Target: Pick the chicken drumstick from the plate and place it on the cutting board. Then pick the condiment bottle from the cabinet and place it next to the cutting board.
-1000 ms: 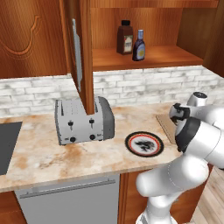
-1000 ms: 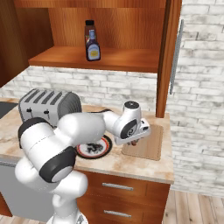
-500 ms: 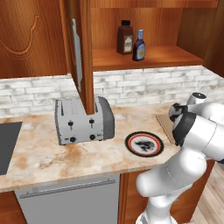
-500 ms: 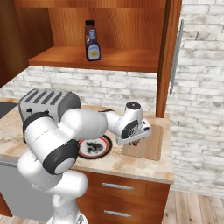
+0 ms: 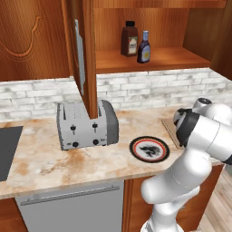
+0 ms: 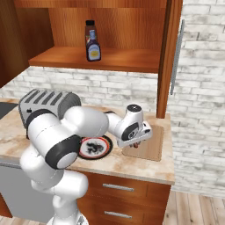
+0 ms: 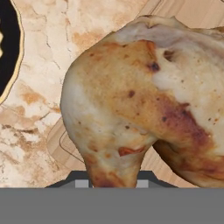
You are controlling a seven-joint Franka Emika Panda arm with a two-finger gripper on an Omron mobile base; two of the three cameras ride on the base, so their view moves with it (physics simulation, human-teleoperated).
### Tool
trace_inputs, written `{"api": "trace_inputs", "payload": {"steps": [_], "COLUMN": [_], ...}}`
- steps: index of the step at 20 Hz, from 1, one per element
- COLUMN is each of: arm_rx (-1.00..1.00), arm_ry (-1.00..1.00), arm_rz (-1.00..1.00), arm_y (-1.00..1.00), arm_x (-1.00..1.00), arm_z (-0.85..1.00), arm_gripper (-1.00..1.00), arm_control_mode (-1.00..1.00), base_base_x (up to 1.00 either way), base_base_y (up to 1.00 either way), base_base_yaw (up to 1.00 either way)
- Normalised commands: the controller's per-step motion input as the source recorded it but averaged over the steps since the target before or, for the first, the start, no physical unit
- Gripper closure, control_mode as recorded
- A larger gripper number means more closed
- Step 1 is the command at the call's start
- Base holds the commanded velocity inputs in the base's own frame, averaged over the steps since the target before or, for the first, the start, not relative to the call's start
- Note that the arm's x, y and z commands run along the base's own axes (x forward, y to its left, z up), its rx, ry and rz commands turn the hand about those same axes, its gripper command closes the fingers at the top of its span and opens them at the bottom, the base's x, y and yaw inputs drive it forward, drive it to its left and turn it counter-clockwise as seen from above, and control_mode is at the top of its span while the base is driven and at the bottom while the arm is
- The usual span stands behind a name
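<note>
The claw (image 7: 114, 186) was clenched on the chicken drumstick (image 7: 144, 96), whose thinner end ran down between the two dark finger tips at the bottom of the hand view. Past the meat in that view lay the corner of the cutting board (image 7: 59, 140) and the mottled counter (image 7: 48, 39), with the black rim of the plate (image 7: 9, 48) at the left edge — so the drumstick hung over the near edge of the board, though I could not tell whether it touched the wood.

In the right base view the hand (image 6: 139, 137) sat low over the left part of the cutting board (image 6: 154, 143), just beside the plate (image 6: 94, 148), which carried no food. In the left base view the plate (image 5: 149, 149) lay on the counter (image 5: 41, 165) in front of the arm, and a strip of the board (image 5: 171, 130) showed behind the white elbow.

The cabinet (image 5: 149, 59) stood open above the brick wall, its door (image 5: 84, 54) swung out edge-on over the toaster (image 5: 86, 124). On its shelf the small condiment bottle (image 5: 144, 47) with the blue neck stood upright just beside a taller brown bottle (image 5: 129, 39) with a black cap — the same pair showed in the right base view, the small bottle (image 6: 92, 47) in front.
</note>
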Motion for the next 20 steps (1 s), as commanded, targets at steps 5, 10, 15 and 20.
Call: {"api": "trace_inputs", "payload": {"steps": [5, 10, 15, 20], "arm_rx": [0.00, 0.00, 0.00, 0.00], "arm_ry": [0.00, 0.00, 0.00, 0.00], "arm_rz": [0.00, 0.00, 0.00, 0.00], "arm_y": [0.00, 0.00, -0.02, -0.05], "arm_x": [0.10, 0.09, 0.06, 0.05], "arm_z": [-0.13, -0.12, -0.14, -0.13], "arm_gripper": [1.00, 1.00, 1.00, 1.00], "arm_control_mode": [-1.00, -1.00, -1.00, -1.00], "base_base_x": [0.00, 0.00, 0.00, 0.00], "base_base_y": [0.00, 0.00, 0.00, 0.00], "base_base_yaw": [0.00, 0.00, 0.00, 0.00]}}
